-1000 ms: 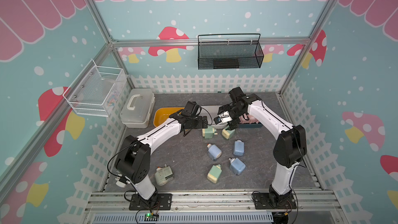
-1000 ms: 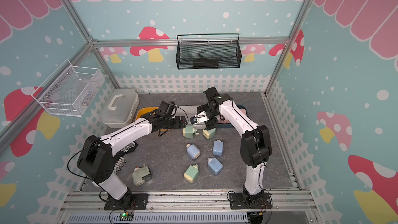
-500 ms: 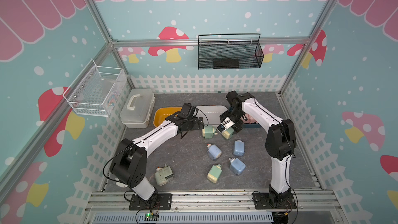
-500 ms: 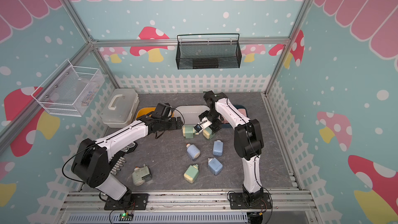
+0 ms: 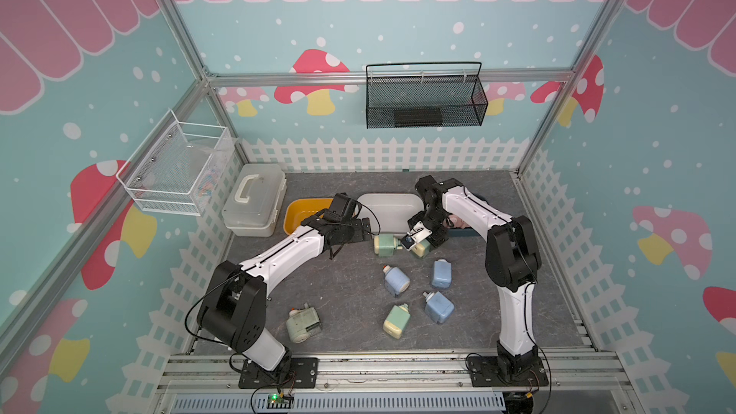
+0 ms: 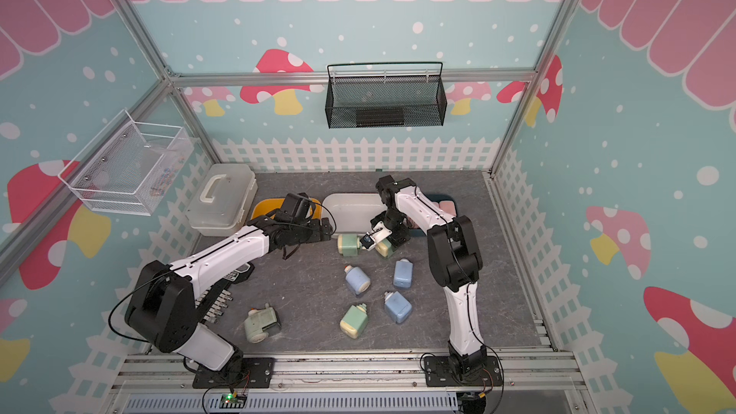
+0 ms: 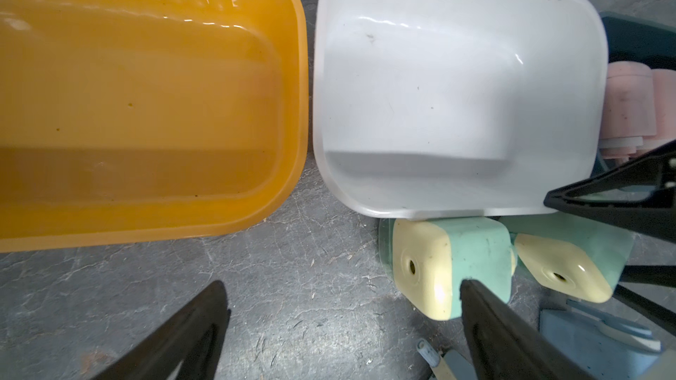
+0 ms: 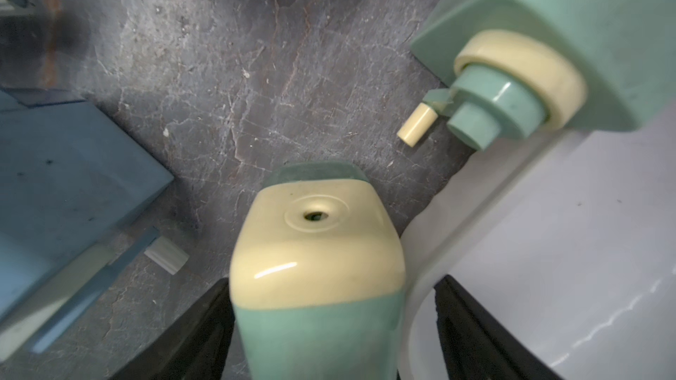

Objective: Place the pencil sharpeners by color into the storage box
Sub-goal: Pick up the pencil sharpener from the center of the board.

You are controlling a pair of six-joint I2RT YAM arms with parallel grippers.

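Left wrist view showed left end effector (image 7: 342,283), jaws wide apart over bare table (image 7: 292,250), yellow tub (image 7: 301,85), white tub (image 7: 320,104), then pink sharpeners (image 7: 629,104) in a dark tray (image 7: 640,42), mostly arm-hidden from above. Right wrist view had right end effector (image 8: 333,281) jaws apart astride a green sharpener (image 8: 314,246), gap one side, not clamped. In both top views blue sharpeners (image 5: 396,280) lay loose on grey table; mushroom walls (image 5: 398,33), black basket (image 5: 424,101).

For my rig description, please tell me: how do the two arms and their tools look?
The left arm and right arm have white shells, black joints and thin black cables looping outside. The left tool and right tool are black and taper to narrow ends.
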